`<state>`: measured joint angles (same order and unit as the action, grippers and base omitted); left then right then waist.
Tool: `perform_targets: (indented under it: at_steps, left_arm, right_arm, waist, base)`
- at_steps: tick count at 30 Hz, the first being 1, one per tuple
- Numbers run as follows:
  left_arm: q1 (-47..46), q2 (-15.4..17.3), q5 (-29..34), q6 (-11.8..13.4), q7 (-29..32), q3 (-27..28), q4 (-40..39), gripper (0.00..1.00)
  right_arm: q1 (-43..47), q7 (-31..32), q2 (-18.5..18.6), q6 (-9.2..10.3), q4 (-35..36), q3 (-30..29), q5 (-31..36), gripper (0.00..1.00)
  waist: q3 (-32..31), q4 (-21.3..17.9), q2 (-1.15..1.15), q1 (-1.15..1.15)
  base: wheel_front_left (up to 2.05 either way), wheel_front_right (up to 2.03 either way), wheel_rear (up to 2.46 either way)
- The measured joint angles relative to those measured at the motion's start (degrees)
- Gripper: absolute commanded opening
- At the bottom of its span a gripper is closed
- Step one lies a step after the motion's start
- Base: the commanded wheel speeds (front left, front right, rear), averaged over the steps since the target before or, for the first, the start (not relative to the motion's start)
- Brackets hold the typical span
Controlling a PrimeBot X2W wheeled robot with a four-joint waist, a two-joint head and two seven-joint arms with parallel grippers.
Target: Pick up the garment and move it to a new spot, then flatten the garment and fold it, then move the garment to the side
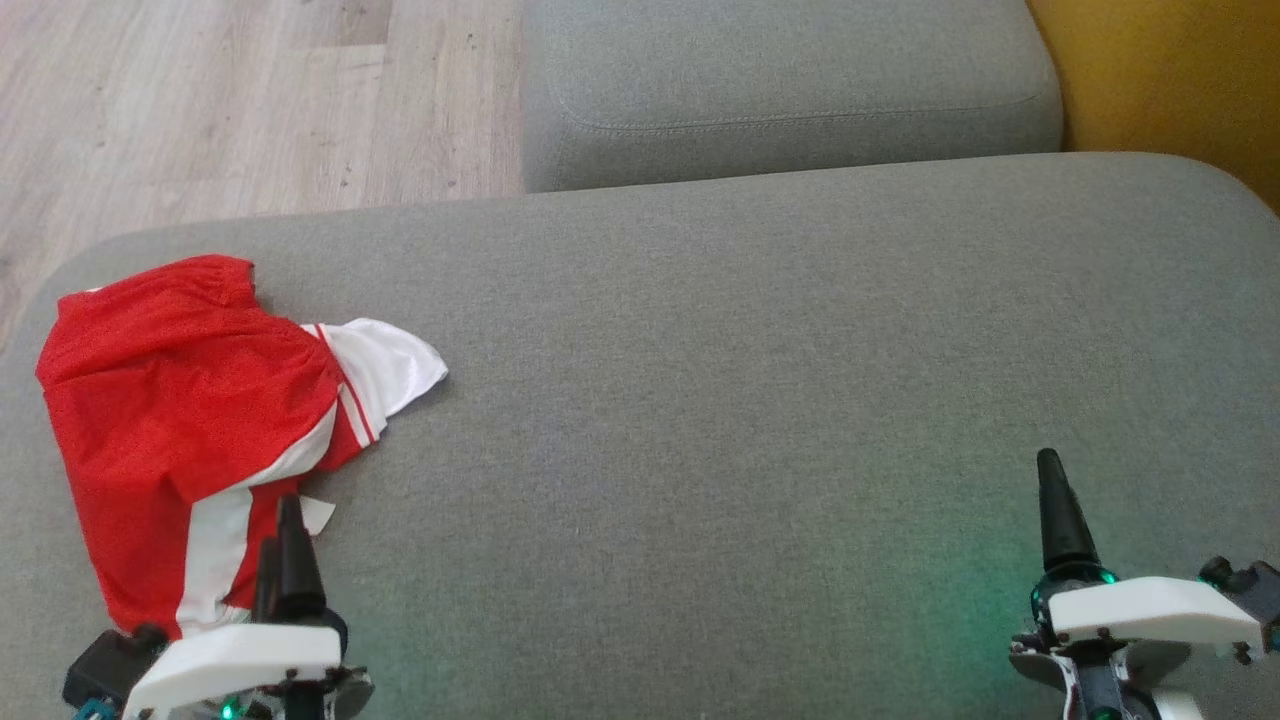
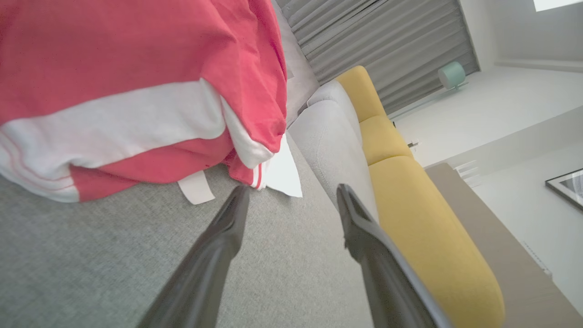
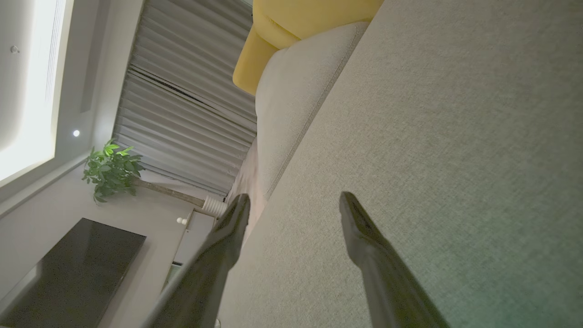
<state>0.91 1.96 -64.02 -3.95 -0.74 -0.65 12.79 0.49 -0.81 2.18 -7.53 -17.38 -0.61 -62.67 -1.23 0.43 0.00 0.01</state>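
Both left gripper and right gripper hang released; crumpled red-and-white fabric garment lies on the grey sofa seat, every step remaining.

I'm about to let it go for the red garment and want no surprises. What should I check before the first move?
1. Open left hand: ok, fingers apart, nothing between them.
2. Open, empty right hand: ok.
3. Reach to the red garment: ok, its near edge lies just ahead of the left hand's fingertips.
4. Free room on the sofa seat for a new spot: ok, bare grey fabric to the garment's right.
5. Garment lying flat: not ok, bunched and creased.
6. Number of layers at the near edge: cannot tell.
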Motion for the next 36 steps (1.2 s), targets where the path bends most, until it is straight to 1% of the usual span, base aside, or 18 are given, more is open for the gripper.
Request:
perform_targets:
  at_steps: [1,7,16,25,36]
  left_arm:
    - [0.0,0.0,0.0,0.0,0.0,0.0,0.0,1.0]
    - [0.8,0.0,4.7,1.1,-0.9,-1.1,-0.7,1.0]
    - [0.8,0.0,11.3,1.9,-2.5,-2.5,-1.9,1.0]
    - [0.8,0.1,17.1,2.4,-3.9,-3.6,-2.7,1.0]
    - [1.9,0.1,25.1,2.8,-5.5,-5.1,-3.4,1.0]
  right_arm:
    - [0.0,0.0,0.0,0.0,0.0,0.0,0.0,1.0]
    - [0.0,-0.8,0.0,0.0,0.3,0.8,4.2,1.0]
    - [0.0,-2.4,0.0,0.0,0.7,2.0,10.5,1.0]
    - [0.0,-3.8,0.0,0.0,0.9,3.2,15.9,1.0]
    - [0.0,-5.3,0.0,0.0,1.3,4.8,24.2,1.0]
  waist:
    - [0.0,0.0,0.0,0.0]
    - [-0.1,0.1,0.0,0.0]
    - [-0.4,0.1,0.0,0.0]
    - [-0.4,0.1,0.0,0.0]
    - [-0.6,0.6,0.0,0.0]
  base:
    - [0.0,0.0,0.0]
    - [0.0,0.0,0.0]
    - [0.0,0.0,0.0]
    - [0.0,0.0,0.0]
    - [0.0,0.0,0.0]
